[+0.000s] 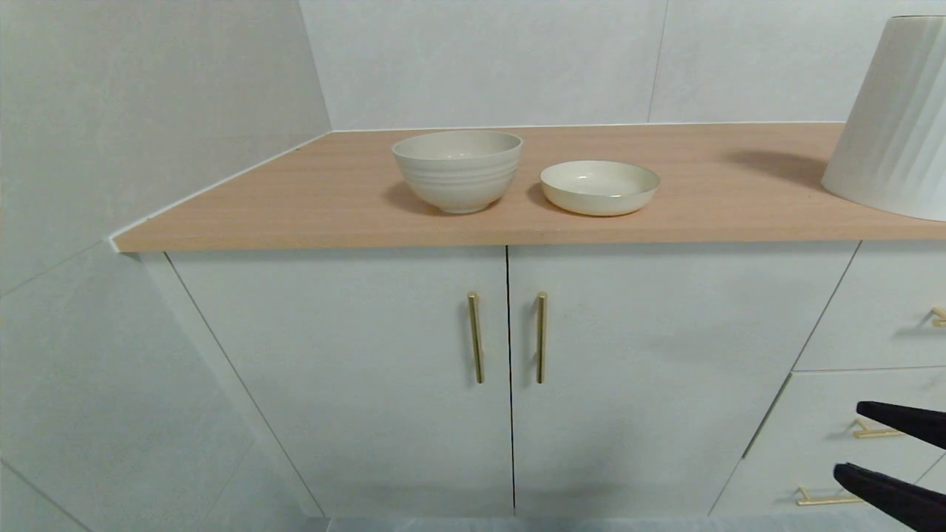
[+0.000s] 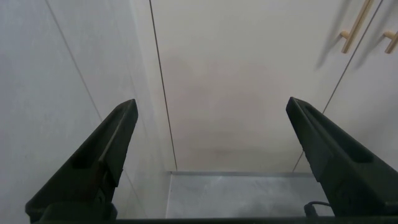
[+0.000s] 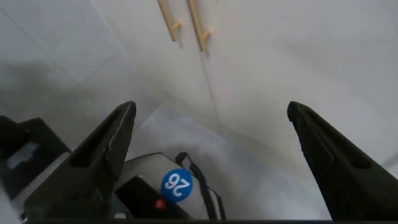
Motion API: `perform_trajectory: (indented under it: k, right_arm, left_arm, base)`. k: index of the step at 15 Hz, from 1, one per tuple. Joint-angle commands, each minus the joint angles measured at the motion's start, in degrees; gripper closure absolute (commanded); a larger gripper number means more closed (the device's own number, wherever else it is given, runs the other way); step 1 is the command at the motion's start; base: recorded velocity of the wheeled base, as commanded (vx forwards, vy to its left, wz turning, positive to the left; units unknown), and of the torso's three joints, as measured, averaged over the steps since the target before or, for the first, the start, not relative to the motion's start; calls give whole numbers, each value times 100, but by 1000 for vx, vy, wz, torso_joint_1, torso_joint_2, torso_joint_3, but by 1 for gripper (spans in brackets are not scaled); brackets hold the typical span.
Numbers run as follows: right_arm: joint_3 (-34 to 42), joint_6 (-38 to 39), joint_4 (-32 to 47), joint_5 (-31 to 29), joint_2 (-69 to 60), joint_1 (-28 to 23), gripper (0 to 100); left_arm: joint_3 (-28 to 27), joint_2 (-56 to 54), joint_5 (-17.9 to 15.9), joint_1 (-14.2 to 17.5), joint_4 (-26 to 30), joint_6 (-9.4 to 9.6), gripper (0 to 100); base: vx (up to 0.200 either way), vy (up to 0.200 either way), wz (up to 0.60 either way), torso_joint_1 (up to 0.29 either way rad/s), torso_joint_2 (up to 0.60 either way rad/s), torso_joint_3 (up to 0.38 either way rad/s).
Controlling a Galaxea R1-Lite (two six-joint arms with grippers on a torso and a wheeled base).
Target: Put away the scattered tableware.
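**Head view.** A deep bowl [image 1: 457, 170], cream with faint ribbing round its wall, stood upright on the wooden countertop [image 1: 295, 199]. Just beside it on the robot's right, but not touching, sat a shallow dish [image 1: 599, 187] of glossier cream. Both were empty. A white ribbed shade [image 1: 894, 125] stood farther right on the same top. Below were two closed cabinet doors [image 1: 355, 384] with upright brass handles [image 1: 477, 337]. The right gripper [image 1: 848, 437] hung low before the drawer fronts [image 1: 835, 318], well below the tableware. **Left wrist view.** The left gripper [image 2: 211, 106], its fingers spread wide with nothing between them, faced the cabinet front above a strip of grey floor [image 2: 236, 193]. **Right wrist view.** The right gripper's fingers were equally wide apart and empty, looking down past the handles.
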Motion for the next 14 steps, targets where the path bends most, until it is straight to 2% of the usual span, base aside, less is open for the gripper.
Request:
perform_trajectory:
  k: [1, 4, 10, 12, 14]
  right_arm:
    - [-630, 10, -195, -5, 1213, 371, 0]
    - [-1359, 19, -476, -23, 2127, 652, 0]
    - [-2818, 98, -441, -111, 3612, 1452, 0]
    - [-2818, 133, -459, -181, 3753, 1690, 0]
    - [-2818, 344, -503, -199, 3876, 1716, 0]
  left_arm:
    - [-4, 0, 1, 0, 0, -4, 0]
    - [5, 0, 1, 0, 0, -4, 0]
    - [5, 0, 1, 0, 0, -13, 0]
    - [-4, 0, 1, 0, 0, -4, 0]
    - [5, 0, 1, 0, 0, -13, 0]
  base:
    - [0, 0, 0, 0, 0, 0]
    - [0, 0, 0, 0, 0, 0]
    - [0, 0, 0, 0, 0, 0]
    - [0, 0, 0, 0, 0, 0]
    - [0, 0, 0, 0, 0, 0]
